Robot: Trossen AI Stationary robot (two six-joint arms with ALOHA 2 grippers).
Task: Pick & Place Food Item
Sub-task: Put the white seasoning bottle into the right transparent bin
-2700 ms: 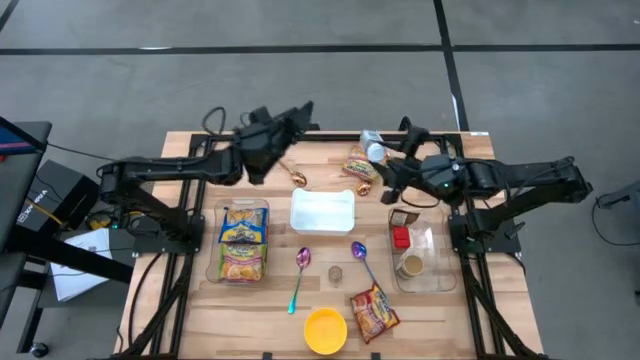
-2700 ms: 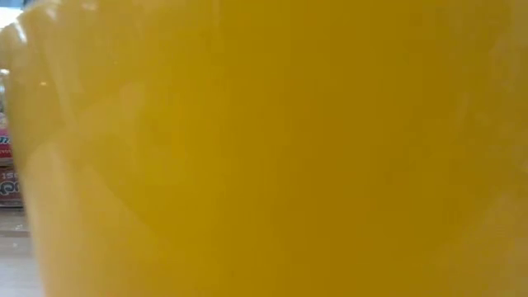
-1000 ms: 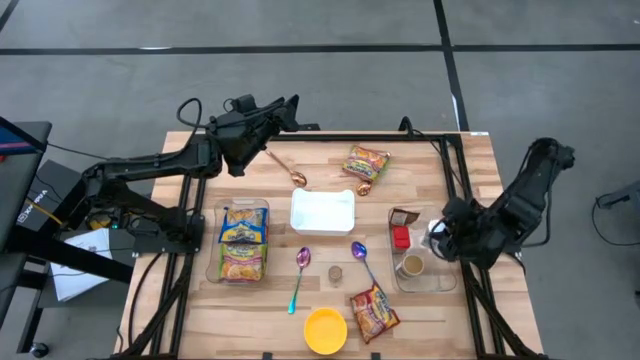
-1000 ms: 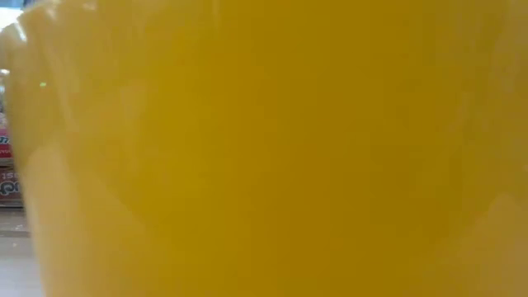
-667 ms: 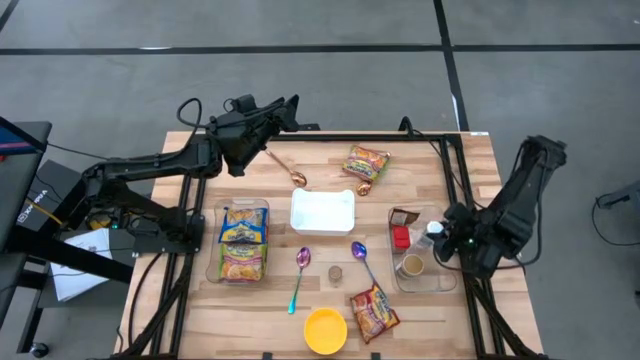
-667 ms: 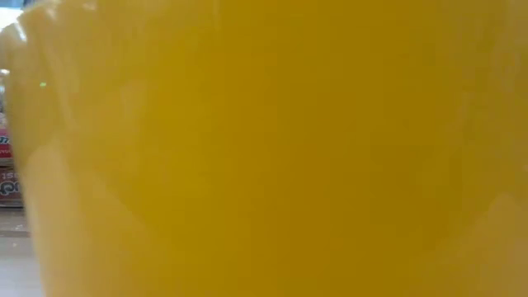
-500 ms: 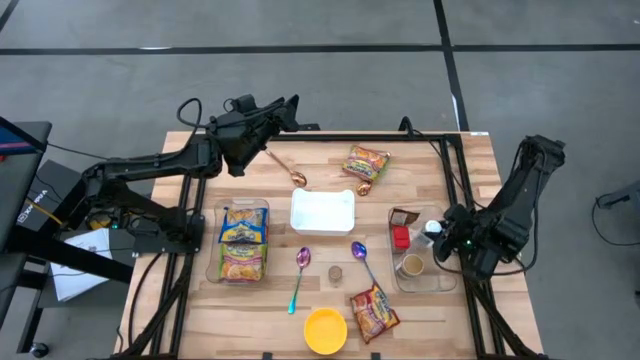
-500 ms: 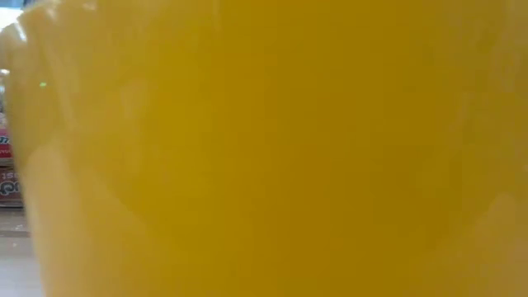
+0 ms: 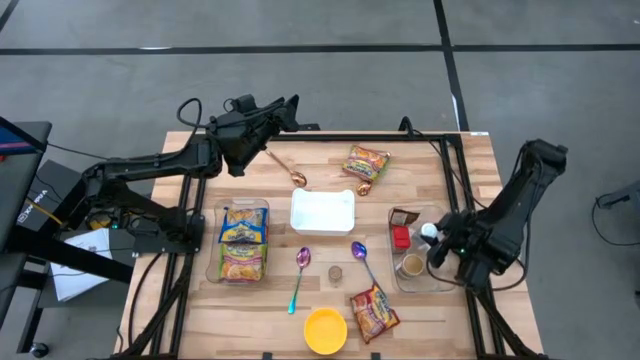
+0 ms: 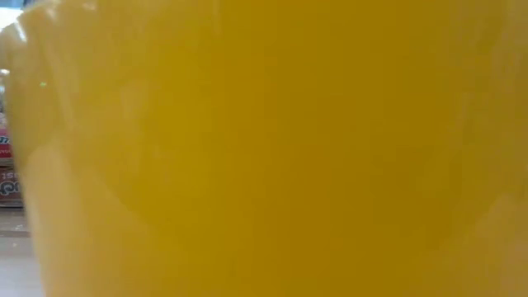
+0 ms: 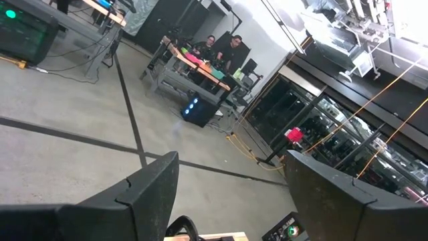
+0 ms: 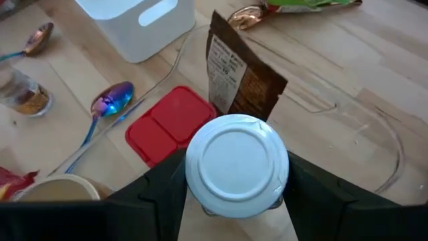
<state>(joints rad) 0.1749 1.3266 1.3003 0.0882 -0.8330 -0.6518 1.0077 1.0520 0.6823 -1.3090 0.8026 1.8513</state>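
Two arms are sharing the counter (image 9: 460,160), and the right one is doing the work. I am holding its right pincer (image 9: 436,240) over the clear tray (image 9: 443,283) at the counter's right edge, closed on a small white-lidded jar (image 12: 237,165), lid toward the wrist camera, its long axis running along the fingers. Directly beyond the jar, inside the tray, are lying a red box (image 12: 162,124), a brown packet (image 12: 235,73) standing on edge, and a tan cup (image 9: 410,266) close by; I am judging the free tray floor beside them to be the drop spot. The left pincer (image 11: 231,194) is waiting parted and empty, pointed off the far left edge.
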